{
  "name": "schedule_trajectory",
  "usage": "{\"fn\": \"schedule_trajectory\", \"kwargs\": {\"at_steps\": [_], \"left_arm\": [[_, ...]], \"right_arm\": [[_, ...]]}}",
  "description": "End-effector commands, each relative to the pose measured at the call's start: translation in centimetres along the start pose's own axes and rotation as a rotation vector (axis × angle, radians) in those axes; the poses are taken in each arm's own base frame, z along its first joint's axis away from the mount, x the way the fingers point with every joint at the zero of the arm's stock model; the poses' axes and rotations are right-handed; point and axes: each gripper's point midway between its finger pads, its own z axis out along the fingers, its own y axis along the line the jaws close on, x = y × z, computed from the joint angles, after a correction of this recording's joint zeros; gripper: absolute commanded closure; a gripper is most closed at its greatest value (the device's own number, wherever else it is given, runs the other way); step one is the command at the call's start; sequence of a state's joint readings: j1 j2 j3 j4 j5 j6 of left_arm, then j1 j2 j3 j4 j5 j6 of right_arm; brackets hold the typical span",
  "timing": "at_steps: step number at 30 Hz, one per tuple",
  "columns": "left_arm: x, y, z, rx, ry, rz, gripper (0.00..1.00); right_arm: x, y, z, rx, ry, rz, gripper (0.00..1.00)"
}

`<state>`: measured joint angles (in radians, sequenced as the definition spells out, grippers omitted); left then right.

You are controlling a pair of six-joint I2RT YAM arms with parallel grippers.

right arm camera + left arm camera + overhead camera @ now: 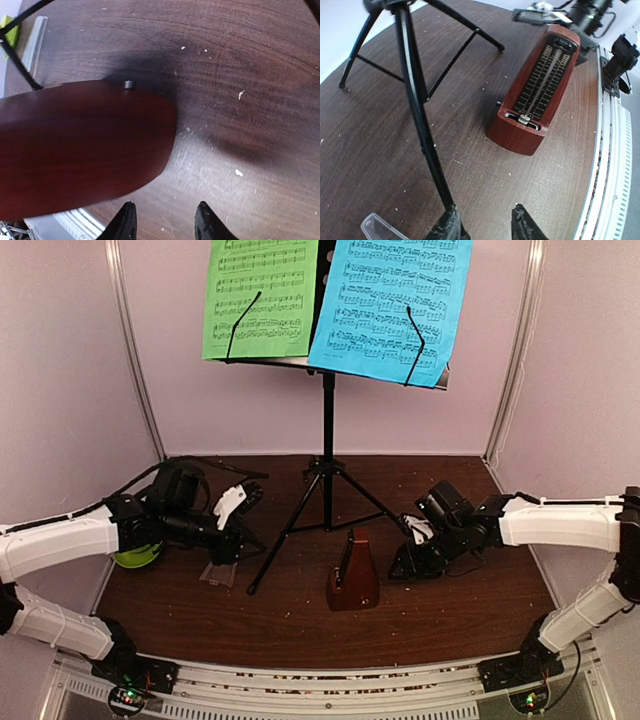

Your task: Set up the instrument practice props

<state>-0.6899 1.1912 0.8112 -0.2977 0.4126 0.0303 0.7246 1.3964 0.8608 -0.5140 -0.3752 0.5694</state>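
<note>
The black tripod music stand (327,415) stands at the table's middle, with a green sheet (262,298) on the left of its desk and a blue sheet (392,305) on the right. The dark red-brown metronome (352,575) stands in front of it with its pendulum face bare (535,95). Its clear cover (218,575) lies flat on the table to the left. My left gripper (486,221) is open and empty, well above the table, its left finger near a stand leg (420,125). My right gripper (165,221) is open and empty, just right of the metronome (80,150).
A lime green cup and saucer (138,555) sit under my left arm at the table's left edge. The tripod legs (290,525) spread across the middle of the table. Pale walls close in the back and sides. A metal rail (330,690) runs along the front.
</note>
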Motion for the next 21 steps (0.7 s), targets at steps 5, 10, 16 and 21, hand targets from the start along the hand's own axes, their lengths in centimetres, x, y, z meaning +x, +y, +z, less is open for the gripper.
{"fn": "schedule_trajectory", "kwargs": {"at_steps": [5, 10, 16, 21], "left_arm": [[0.9, -2.2, 2.1, 0.053, 0.032, 0.150, 0.70], [2.3, -3.4, 3.5, 0.059, 0.058, 0.188, 0.73], [3.4, -5.2, 5.9, 0.086, 0.082, 0.235, 0.77], [3.7, -5.3, 7.7, 0.072, 0.085, 0.257, 0.80]], "right_arm": [[-3.8, 0.4, 3.4, 0.005, -0.045, -0.046, 0.63], [-5.1, 1.6, 5.2, -0.056, -0.031, -0.068, 0.65], [-6.8, 4.6, 6.4, -0.180, -0.013, -0.081, 0.66], [-7.9, 6.8, 6.1, -0.263, -0.006, -0.102, 0.65]]}}
